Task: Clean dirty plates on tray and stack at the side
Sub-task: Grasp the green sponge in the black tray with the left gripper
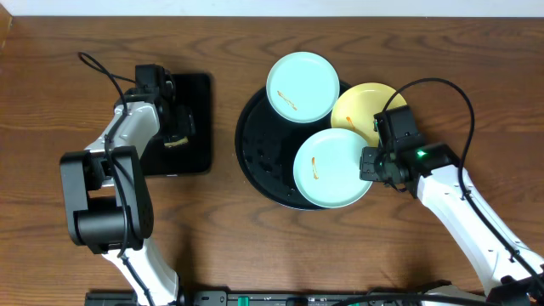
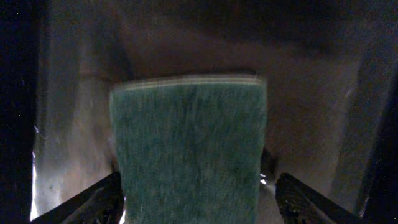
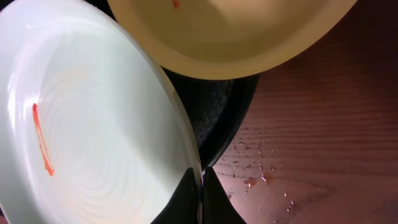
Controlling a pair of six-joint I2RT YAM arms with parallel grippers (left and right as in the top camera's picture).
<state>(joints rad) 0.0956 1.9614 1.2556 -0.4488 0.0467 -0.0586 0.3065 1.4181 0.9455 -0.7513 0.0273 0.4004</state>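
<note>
Three plates lie on the round black tray (image 1: 255, 149): a mint one (image 1: 303, 87) at the back, a yellow one (image 1: 361, 110) at the right, and a front mint plate (image 1: 327, 170) with an orange smear. My right gripper (image 1: 371, 161) is shut on the right rim of that front plate (image 3: 93, 124), pinching its edge between both fingers (image 3: 214, 199). The yellow plate (image 3: 236, 37) overlaps behind it. My left gripper (image 1: 177, 132) hangs over the rectangular tray, open, with a green sponge (image 2: 189, 149) standing between its spread fingers (image 2: 311, 202); the right finger is clear of it.
The small rectangular black tray (image 1: 200, 93) lies left of the round one. Water drops (image 3: 261, 177) spot the wooden table (image 1: 442, 51) beside the round tray's rim (image 3: 227, 118). Bare wood lies along the back and far right.
</note>
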